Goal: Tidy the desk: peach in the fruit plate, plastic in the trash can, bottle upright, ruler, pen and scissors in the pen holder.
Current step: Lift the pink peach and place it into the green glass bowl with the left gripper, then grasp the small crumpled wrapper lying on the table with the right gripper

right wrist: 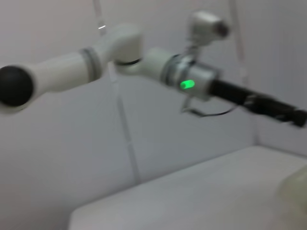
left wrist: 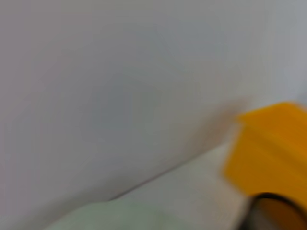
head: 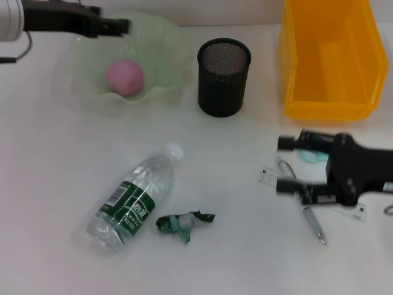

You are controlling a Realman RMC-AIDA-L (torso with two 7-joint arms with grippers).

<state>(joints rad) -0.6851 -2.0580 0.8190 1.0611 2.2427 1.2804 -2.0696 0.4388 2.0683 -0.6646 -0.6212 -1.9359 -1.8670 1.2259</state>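
Peach point(head: 125, 76) is sitting in the green fruit plate point(head: 166, 43); that item looks done. Left gripper point(head: 116, 26) is hanging over the plate's far rim, jaws opening, holding nothing.

Right gripper point(head: 290, 165) is hovering well above the stationery on the right side of the tabletop point(head: 245, 246), jaws spread, holding nothing. Clear ruler point(head: 270, 176), pen point(head: 314, 226) and teal-handled scissors point(head: 312, 155) are lying clustered beneath it, partly hidden.

Handling, as judged: ruler thin, stiff, slick, flat to the surface, best pinched across an edge. Pen light, likely to roll.

Mesh pen holder point(head: 224, 77) is standing open between plate and yellow bin point(head: 331, 55). Bottle point(head: 136, 198) is lying on its side, plastic scrap point(head: 183, 222) just beside it. Open room ahead.
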